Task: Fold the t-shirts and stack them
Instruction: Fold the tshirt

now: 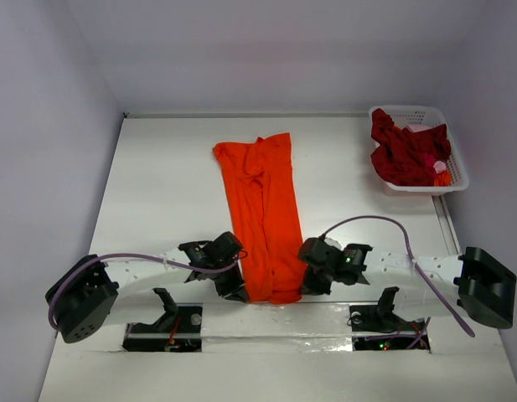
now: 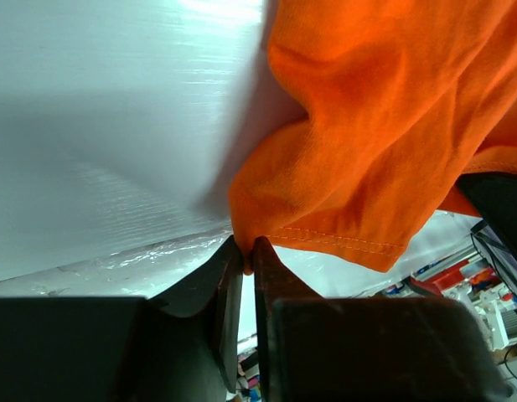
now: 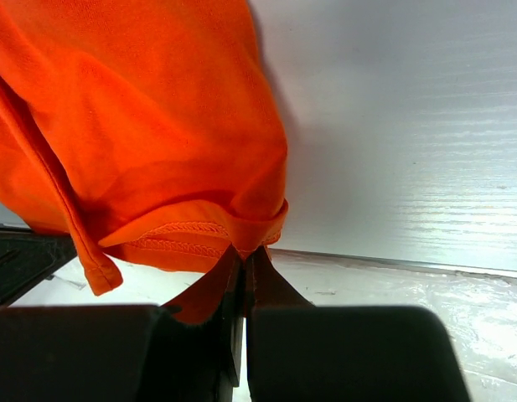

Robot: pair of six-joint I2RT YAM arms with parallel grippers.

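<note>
The bright orange t-shirt (image 1: 265, 213) lies as a long narrow strip down the middle of the table, its near end at the front edge. My left gripper (image 1: 235, 291) is shut on the near left corner of the orange t-shirt (image 2: 359, 142). My right gripper (image 1: 310, 285) is shut on its near right corner, at the hem (image 3: 157, 126). The dark red t-shirt (image 1: 405, 151) lies crumpled in the white basket (image 1: 457, 163) at the far right.
The basket stands against the right wall. The white walls close the table on the left, back and right. Two arm bases and purple cables sit along the front edge (image 1: 275, 322).
</note>
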